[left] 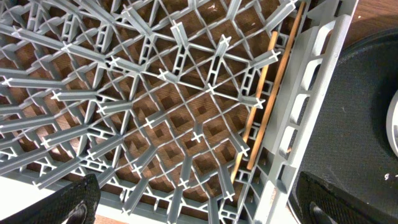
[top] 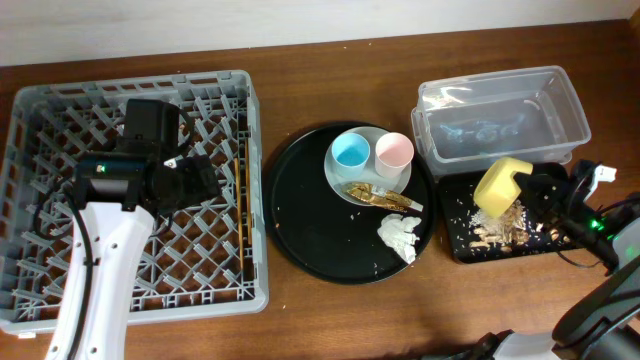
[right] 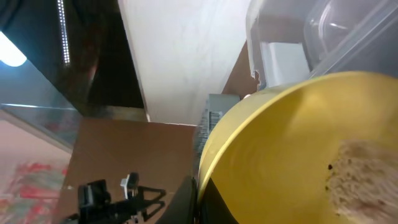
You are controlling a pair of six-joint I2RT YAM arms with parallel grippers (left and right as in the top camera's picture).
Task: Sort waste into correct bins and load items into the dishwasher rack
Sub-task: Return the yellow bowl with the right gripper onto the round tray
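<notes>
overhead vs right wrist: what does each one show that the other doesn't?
Overhead only: blue cup, pink cup, napkin, wrapper, and scraps in the black tray. Right wrist only: close-up of loose beige scraps in the yellow bowl. Both: that bowl, held by the right gripper, next to the clear tub.
</notes>
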